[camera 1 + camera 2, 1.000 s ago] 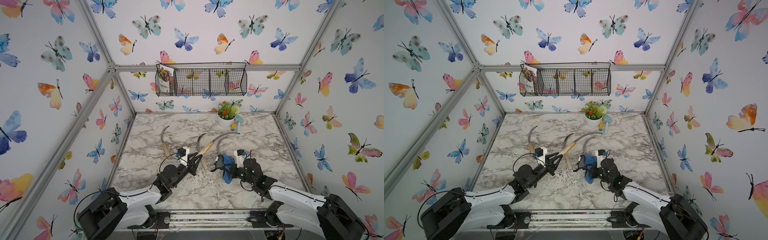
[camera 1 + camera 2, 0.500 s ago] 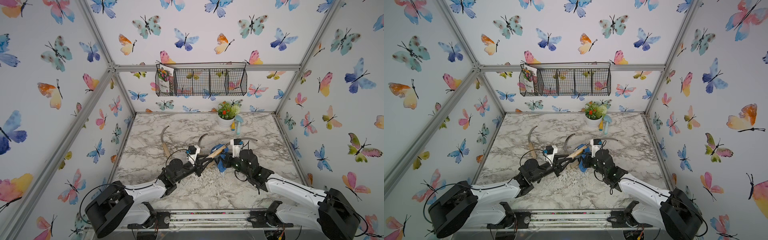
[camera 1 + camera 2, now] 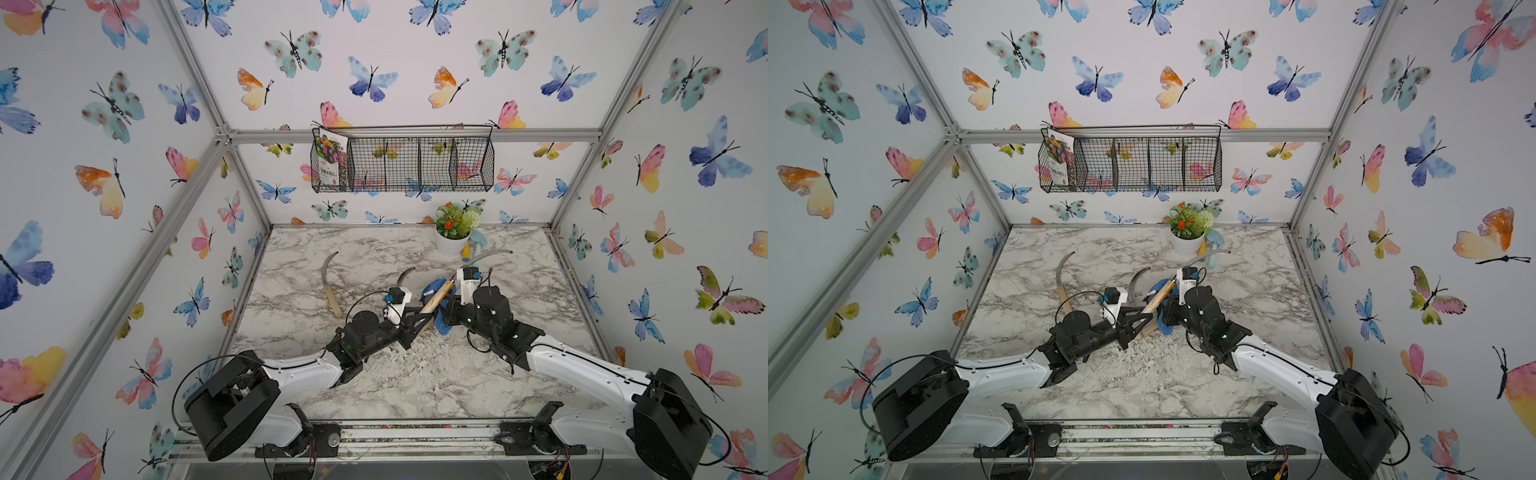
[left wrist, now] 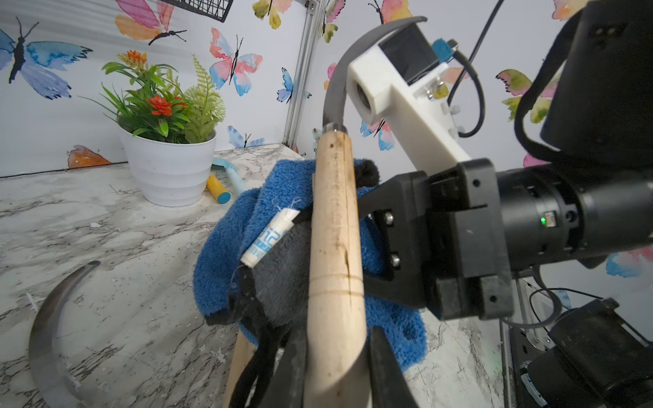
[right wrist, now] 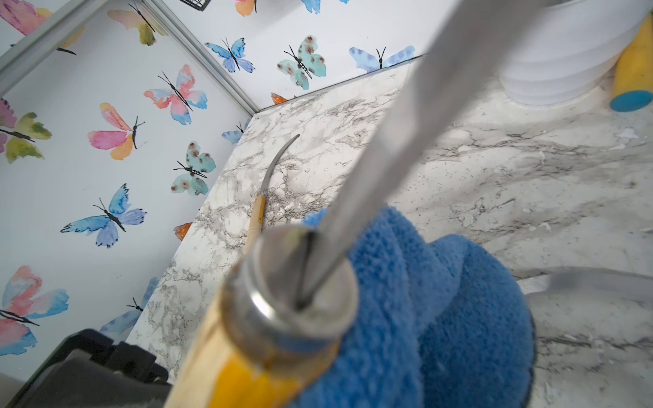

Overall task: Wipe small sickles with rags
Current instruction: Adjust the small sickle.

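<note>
My left gripper (image 3: 419, 316) (image 3: 1143, 319) (image 4: 337, 356) is shut on the pale wooden handle of a small sickle (image 3: 435, 296) (image 3: 1158, 297) (image 4: 335, 226). It holds the sickle off the table, the grey blade (image 3: 486, 255) (image 5: 406, 123) slanting up toward the back right. My right gripper (image 3: 448, 311) (image 3: 1168, 315) is shut on the blue rag (image 3: 443, 327) (image 3: 1165, 329) (image 4: 272, 197) (image 5: 441, 318), which presses against that handle near the metal ferrule (image 5: 304, 282). The cloth hides its fingertips in the right wrist view.
A second sickle (image 3: 329, 279) (image 3: 1061, 274) (image 5: 269, 180) lies on the marble table at the left. A third blade (image 3: 404, 275) (image 4: 46, 335) curves behind the left wrist. A white flower pot (image 3: 452, 245) and blue trowel (image 3: 478, 242) stand at the back. A wire basket (image 3: 403, 164) hangs above.
The left gripper carried the sickle to the right. The right gripper brought the rag up and toward the back until it met the handle.
</note>
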You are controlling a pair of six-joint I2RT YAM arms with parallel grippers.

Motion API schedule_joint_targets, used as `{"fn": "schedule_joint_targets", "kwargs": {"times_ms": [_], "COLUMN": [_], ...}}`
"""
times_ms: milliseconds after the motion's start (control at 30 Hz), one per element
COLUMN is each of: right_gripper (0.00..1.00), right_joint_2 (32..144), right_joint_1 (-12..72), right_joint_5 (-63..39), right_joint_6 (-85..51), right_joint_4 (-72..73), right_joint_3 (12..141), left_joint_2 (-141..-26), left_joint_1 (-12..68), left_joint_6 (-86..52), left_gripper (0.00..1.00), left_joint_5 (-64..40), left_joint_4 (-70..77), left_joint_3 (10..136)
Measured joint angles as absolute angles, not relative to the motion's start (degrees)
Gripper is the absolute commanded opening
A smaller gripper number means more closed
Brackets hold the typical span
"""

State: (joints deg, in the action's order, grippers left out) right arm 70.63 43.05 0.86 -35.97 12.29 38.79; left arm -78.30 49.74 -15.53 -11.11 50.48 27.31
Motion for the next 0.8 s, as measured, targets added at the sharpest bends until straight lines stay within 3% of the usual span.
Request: {"fn": "schedule_joint_targets", "kwargs": {"times_ms": [800], "right_gripper": [0.02], "right_joint_2": [74.74], "right_joint_1": [46.61], "right_joint_5": [4.54], "right_joint_6": [-32.29], "right_joint_4": [10.59], "right_joint_3": [42.83], "left_joint_2": [-82.0], "left_joint_1": [50.02], "left_joint_6": [-15.79], "left_gripper": [0.0], "left_joint_5": [-11.55], "left_joint_4": [45.93], "left_joint_3": [29.98]}}
